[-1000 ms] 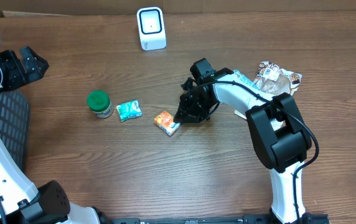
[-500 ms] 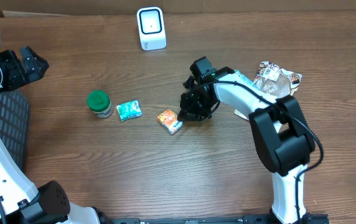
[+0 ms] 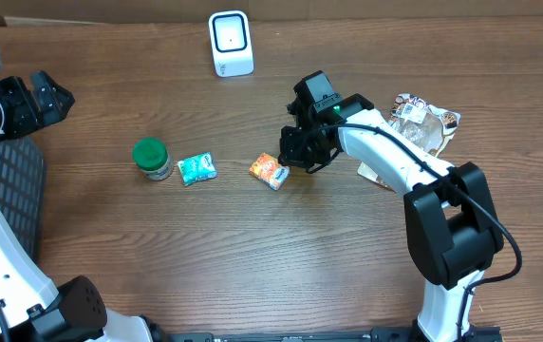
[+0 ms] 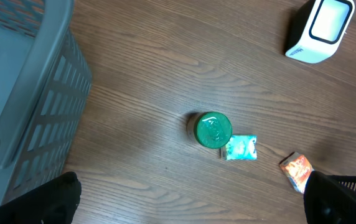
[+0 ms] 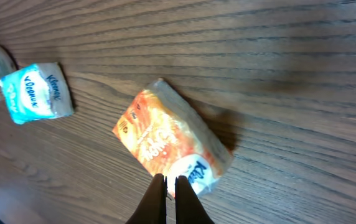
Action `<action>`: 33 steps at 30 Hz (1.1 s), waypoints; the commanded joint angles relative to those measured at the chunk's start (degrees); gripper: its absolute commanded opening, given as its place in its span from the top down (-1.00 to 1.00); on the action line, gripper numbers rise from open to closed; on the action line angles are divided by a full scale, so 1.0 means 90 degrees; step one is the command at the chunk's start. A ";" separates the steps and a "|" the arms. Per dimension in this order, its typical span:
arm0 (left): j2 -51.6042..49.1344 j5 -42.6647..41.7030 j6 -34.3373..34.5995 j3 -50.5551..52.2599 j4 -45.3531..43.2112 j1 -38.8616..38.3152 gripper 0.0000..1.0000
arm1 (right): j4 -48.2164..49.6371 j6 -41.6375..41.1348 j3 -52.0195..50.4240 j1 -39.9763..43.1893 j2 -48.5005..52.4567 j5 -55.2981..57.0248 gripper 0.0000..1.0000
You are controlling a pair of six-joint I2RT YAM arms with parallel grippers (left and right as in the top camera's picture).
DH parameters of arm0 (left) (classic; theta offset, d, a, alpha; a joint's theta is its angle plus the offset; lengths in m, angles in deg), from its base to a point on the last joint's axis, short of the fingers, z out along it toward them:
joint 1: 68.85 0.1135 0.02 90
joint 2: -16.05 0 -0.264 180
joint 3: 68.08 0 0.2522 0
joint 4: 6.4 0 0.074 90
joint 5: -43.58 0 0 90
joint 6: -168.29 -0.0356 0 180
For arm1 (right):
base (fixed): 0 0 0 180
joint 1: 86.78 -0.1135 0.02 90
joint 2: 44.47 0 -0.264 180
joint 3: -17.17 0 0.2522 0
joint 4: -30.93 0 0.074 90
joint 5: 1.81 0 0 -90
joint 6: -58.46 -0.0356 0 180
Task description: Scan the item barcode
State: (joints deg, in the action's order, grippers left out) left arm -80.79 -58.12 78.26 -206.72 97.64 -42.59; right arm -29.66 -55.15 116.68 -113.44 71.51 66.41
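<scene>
Orange pack [image 3: 269, 171] lies mid-bench [image 3: 252, 266], loose beside the clenched right end effector [image 5: 170, 186]. Bare wood stretches wide in front of it and back toward the far edge. Basket [image 4: 16, 93] fills the left edge, below the released left end effector [image 4: 190, 205]. Scanner [image 3: 231, 43] stands at the far edge. Jar [image 3: 151, 158] and teal pack [image 3: 196, 168] sit side by side, left of the orange pack.
</scene>
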 commanded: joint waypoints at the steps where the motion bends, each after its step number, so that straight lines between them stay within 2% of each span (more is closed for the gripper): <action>1: -0.0063 0.0015 -0.0095 -0.0010 -0.0015 0.0007 -0.99 | -0.0024 -0.0019 0.0007 0.0015 -0.0100 0.0187 0.92; 4: -0.0063 0.0015 -0.0095 -0.0010 -0.0012 0.0007 -0.99 | -0.0066 -0.0019 0.0007 0.0015 -0.0100 0.0233 0.86; 7: -0.0063 0.0012 -0.0095 -0.0010 -0.0015 0.0007 -0.99 | -0.0102 -0.0019 0.0007 0.0034 -0.0100 0.0253 0.47; 9: -0.0063 0.0012 -0.0095 -0.0010 -0.0015 0.0007 -1.00 | -0.0151 -0.0019 0.0007 0.0080 -0.0100 0.0250 0.38; 21: -0.0063 0.0012 -0.0095 -0.0010 -0.0015 0.0007 -0.99 | -0.0187 -0.0017 -0.0087 0.0197 0.0005 0.0243 0.35; 26: -0.0063 0.0012 -0.0095 -0.0010 -0.0015 0.0007 -0.99 | 0.0114 0.0345 -0.0131 0.0197 0.0367 -0.0362 0.35; 33: -0.0063 0.0012 -0.0095 -0.0010 -0.0015 0.0007 -0.99 | 0.0146 0.0466 -0.0131 0.0185 0.0731 -0.0546 0.35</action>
State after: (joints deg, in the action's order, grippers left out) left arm -80.79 -58.12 78.26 -206.72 97.64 -42.59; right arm -28.48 -52.47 116.03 -111.84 76.91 63.35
